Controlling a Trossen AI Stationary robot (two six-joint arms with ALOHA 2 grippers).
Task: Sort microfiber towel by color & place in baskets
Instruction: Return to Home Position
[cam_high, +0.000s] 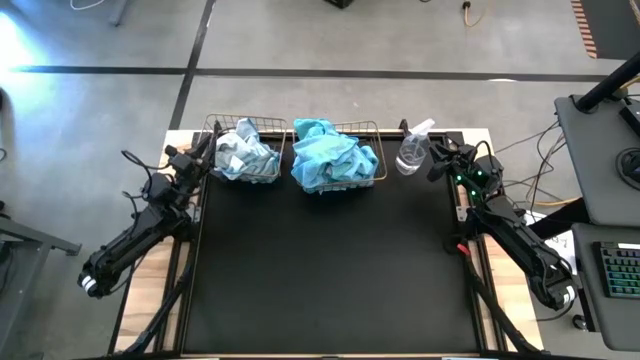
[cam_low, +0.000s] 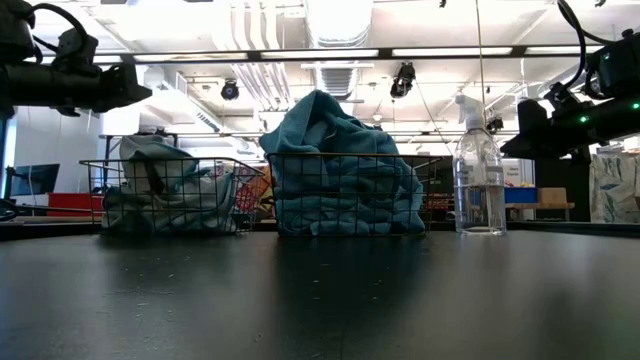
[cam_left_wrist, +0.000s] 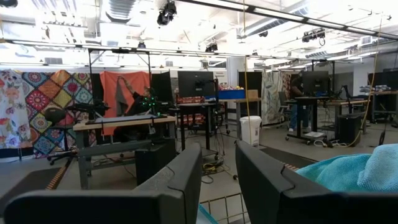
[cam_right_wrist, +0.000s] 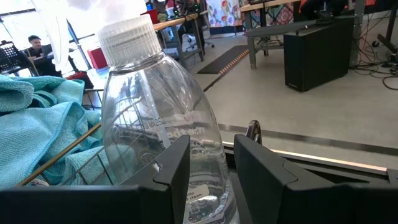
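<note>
Black table top, one arm at each side: L arm along the 8–10 o'clock edge, R arm along 2–4 o'clock. Two wire baskets sit side by side at the far edge. Right basket, at 12 o'clock, holds a heap of turquoise towels rising well above its rim. Left basket, at 11 o'clock, holds pale grey-blue towels. Clear spray bottle stands upright at 1 o'clock, near the right basket. Left gripper hangs just beside the left basket's outer side, fingers apart w/ nothing btwn them. Right gripper hangs next to the bottle, fingers also apart & empty. It's prob. not touching the bottle, tho the view's too tight to be sure.
</note>
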